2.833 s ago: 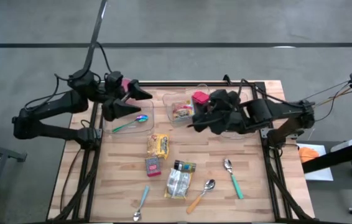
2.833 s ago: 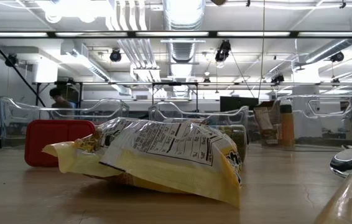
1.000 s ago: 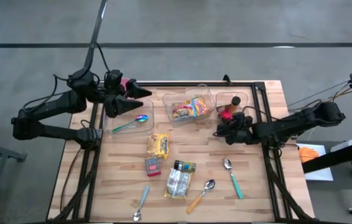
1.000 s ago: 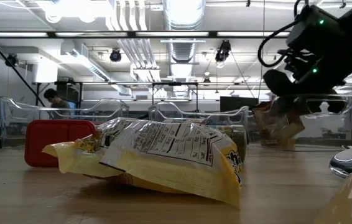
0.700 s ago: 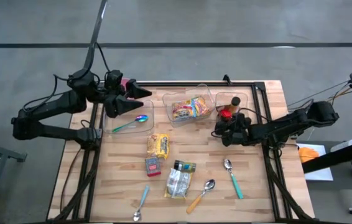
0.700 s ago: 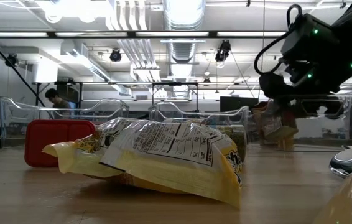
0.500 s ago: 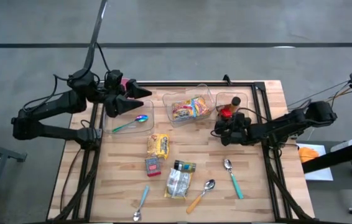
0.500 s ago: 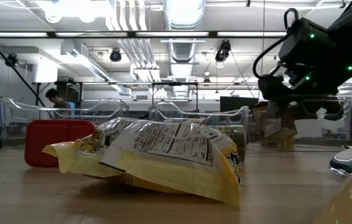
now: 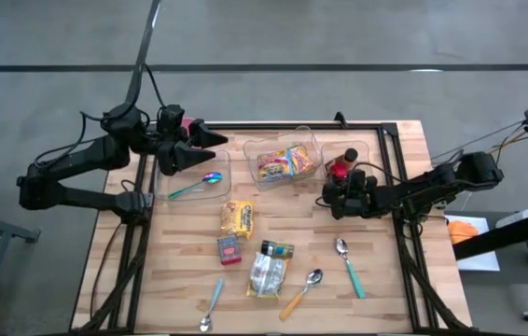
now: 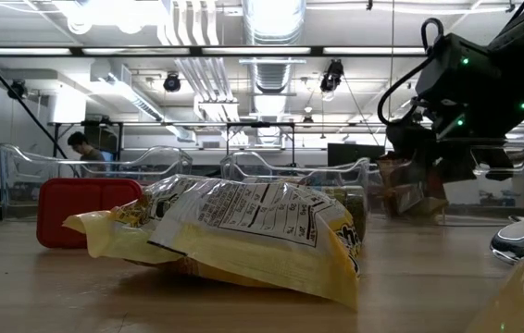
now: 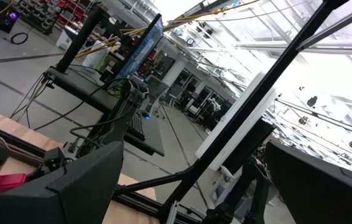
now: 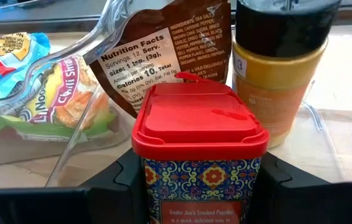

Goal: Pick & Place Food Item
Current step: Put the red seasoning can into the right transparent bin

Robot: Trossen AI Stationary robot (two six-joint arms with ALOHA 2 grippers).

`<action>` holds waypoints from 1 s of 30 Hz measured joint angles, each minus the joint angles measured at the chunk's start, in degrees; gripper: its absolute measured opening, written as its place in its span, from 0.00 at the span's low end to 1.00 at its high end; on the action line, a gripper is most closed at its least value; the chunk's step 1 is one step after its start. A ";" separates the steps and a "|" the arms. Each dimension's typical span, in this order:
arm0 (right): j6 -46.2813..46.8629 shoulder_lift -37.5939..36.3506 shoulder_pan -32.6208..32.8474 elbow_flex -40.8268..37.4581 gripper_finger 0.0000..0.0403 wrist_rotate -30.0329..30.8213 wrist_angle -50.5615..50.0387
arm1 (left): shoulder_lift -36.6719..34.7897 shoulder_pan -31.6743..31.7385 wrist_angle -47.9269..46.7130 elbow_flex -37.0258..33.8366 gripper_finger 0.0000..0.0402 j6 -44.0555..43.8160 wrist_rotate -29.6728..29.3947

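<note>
Spice tin, gripper-held, in bin holding jar.

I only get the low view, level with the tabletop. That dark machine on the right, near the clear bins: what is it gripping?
Observer: The right gripper is closed on a red-lidded spice tin, as its wrist view shows.
Visitor: What is behind that tin?
Observer: A brown pouch and a black-capped jar of yellow powder, in the right clear bin.
Visitor: Is there a second arm?
Observer: Yes. From above, the left gripper hangs open over the left clear bin, which holds a spoon.
</note>
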 joint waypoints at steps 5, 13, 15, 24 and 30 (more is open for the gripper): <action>-0.21 0.00 0.00 0.00 0.40 -0.18 0.04 | 0.00 0.00 0.00 0.00 0.99 0.00 -0.18; -0.48 0.00 0.00 0.00 0.40 -0.36 0.09 | 0.02 0.00 0.00 0.00 0.99 0.02 -0.18; -0.55 0.00 0.00 0.00 0.40 -0.39 0.10 | 0.02 0.00 0.00 0.00 0.99 0.02 -0.18; -0.01 0.02 0.09 -0.04 0.70 -2.34 0.24 | 0.02 0.00 -0.01 0.00 0.99 0.20 -0.18; -0.29 0.02 0.09 -0.04 0.81 -2.23 0.02 | 0.03 0.00 -0.01 0.00 0.99 0.20 -0.18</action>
